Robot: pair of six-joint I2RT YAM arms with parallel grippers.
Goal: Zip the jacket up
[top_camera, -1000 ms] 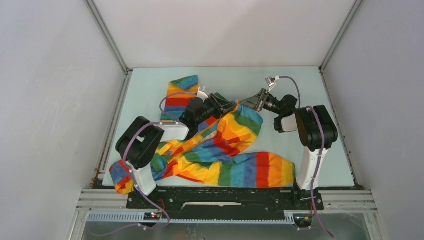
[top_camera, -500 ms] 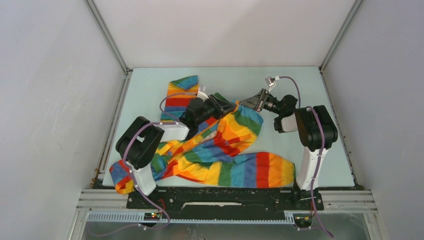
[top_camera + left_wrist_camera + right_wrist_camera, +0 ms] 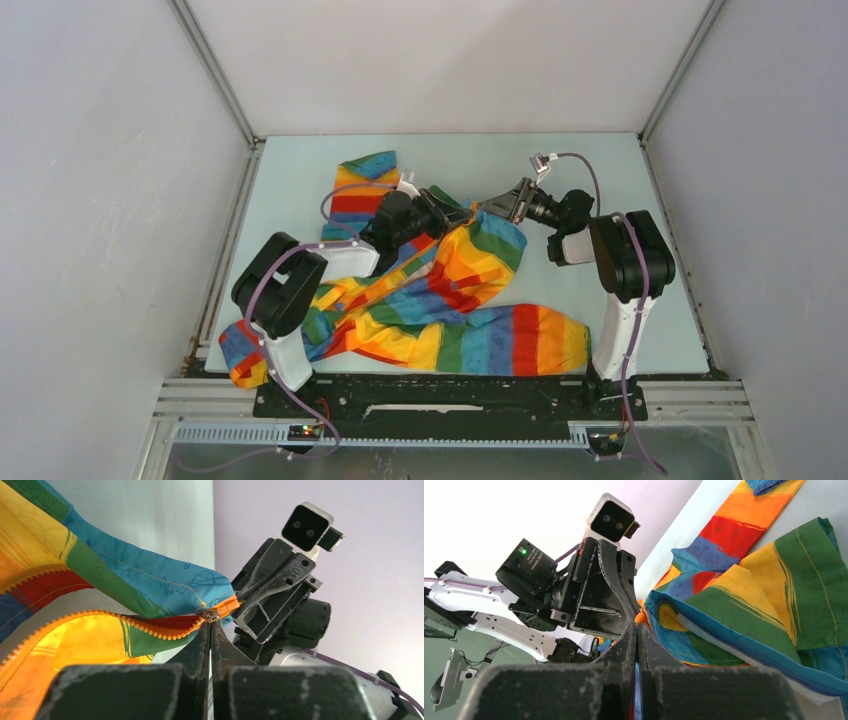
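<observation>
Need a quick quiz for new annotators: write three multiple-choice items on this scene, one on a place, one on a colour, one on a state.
1. Where do the left pincer and right pincer meet?
A. at a far corner of the soft rainbow-striped fabric jacket
B. at its nearest sleeve end
C. nowhere; they are far apart

2. What colour are the jacket's small zigzag zipper teeth?
A. black
B. orange
C. white

3. The zipper is:
A. closed end to end
B. torn off
C. open, its rows spreading from the small metal slider

Key: A, the top view shows both tips at that corner. B, the left wrist view shows orange teeth. C, there the two rows part leftward from the slider.
</observation>
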